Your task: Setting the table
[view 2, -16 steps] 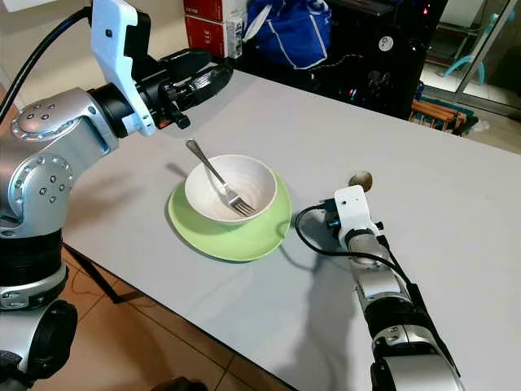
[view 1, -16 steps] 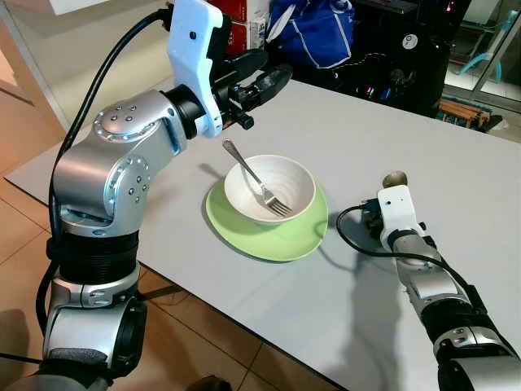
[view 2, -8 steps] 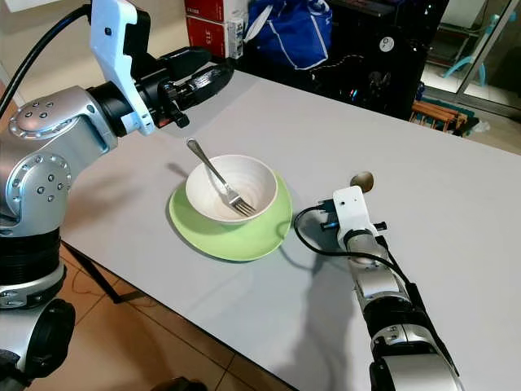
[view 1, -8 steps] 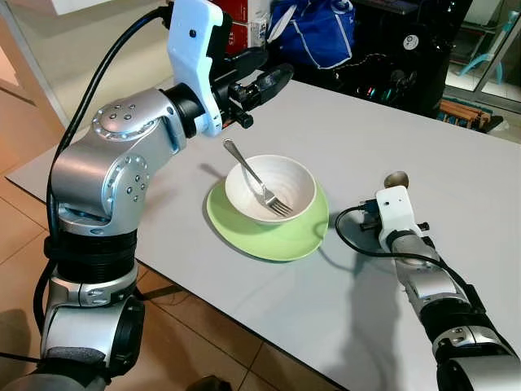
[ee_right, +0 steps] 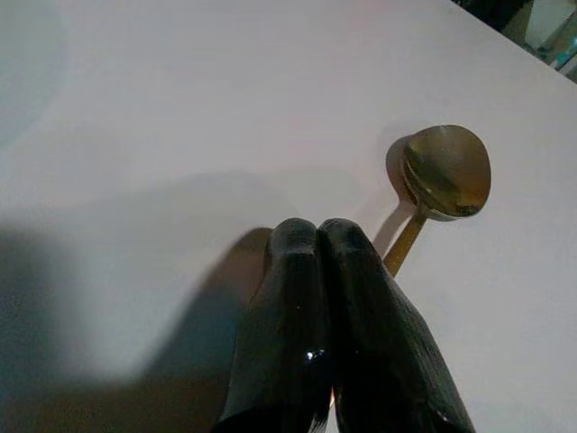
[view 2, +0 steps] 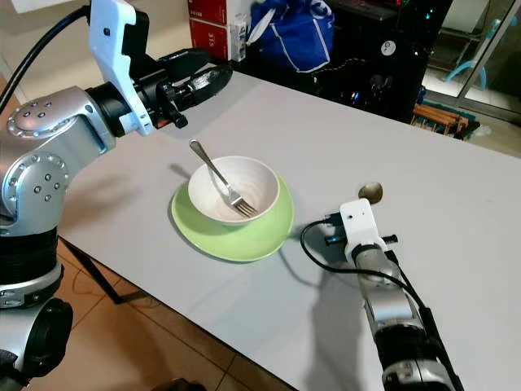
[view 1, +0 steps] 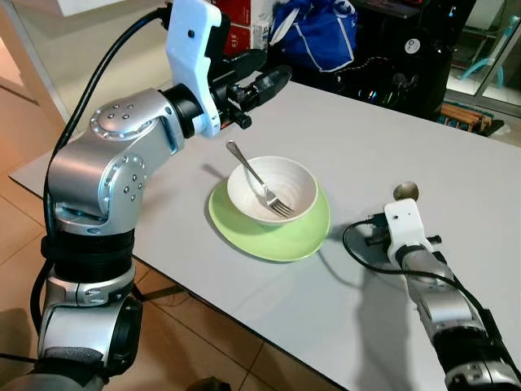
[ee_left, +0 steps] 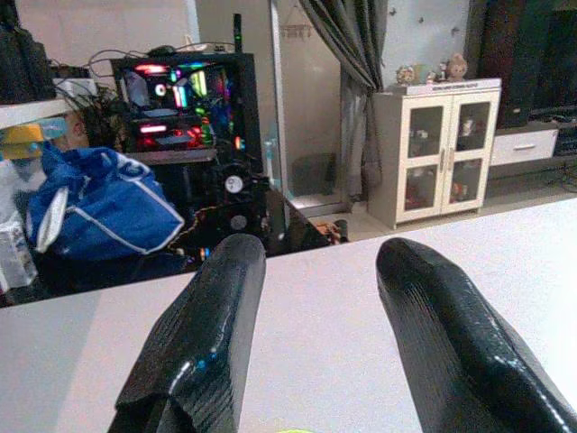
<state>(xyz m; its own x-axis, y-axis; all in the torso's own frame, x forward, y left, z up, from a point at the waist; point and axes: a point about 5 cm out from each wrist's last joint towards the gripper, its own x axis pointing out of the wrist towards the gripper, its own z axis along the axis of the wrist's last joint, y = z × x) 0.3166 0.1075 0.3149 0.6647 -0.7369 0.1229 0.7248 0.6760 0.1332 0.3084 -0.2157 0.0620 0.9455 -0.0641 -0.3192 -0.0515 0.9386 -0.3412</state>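
Observation:
A white bowl (view 1: 273,189) sits on a green plate (view 1: 308,235) near the table's left front. A silver fork (view 1: 259,179) leans inside the bowl, handle pointing up to the left. My left gripper (view 1: 273,72) hovers open above the table behind the bowl, holding nothing. To the right of the plate, my right gripper (ee_right: 317,230) lies low over the table, shut on the handle of a gold spoon (ee_right: 446,171). The spoon's bowl (view 1: 405,191) sticks out past the fingertips, resting on or just above the tabletop.
The grey table (view 1: 350,130) has its front edge running diagonally over a tiled floor (view 1: 187,342). A blue bag (view 1: 313,28), red boxes and dark computer gear stand beyond the far edge. A black cable (view 1: 358,244) loops beside my right wrist.
My right gripper has slid back toward me and a little right, taking the spoon with it. The left arm, bowl, plate and fork stay put.

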